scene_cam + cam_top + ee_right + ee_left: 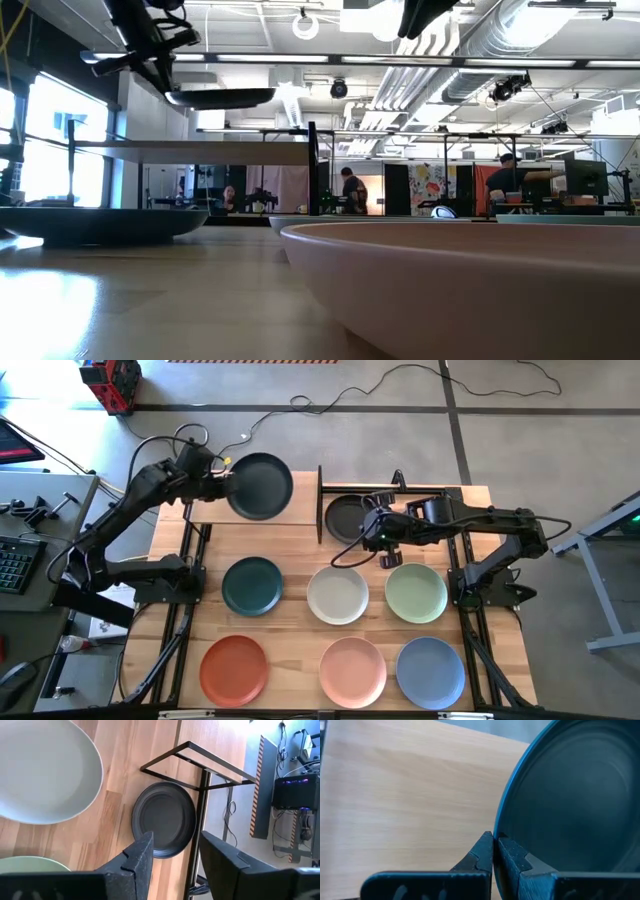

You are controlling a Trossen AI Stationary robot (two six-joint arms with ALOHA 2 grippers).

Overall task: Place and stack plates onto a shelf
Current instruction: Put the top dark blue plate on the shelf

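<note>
Charcoal plate (260, 486) pinched at rim by left gripper (222, 473), held over shelf (300, 510) board, far left. Lower flat, level, then release. Right gripper (376, 536) parted, empty, far right.

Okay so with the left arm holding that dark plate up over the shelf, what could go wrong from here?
1. The left gripper pinches only the rim of the charcoal plate, held level above the shelf in the low view; such a thin edge grip could let it tilt or slip.
2. The right gripper hangs open over the second charcoal plate, close to the black frame; a finger might clip the frame on the way down.
</note>
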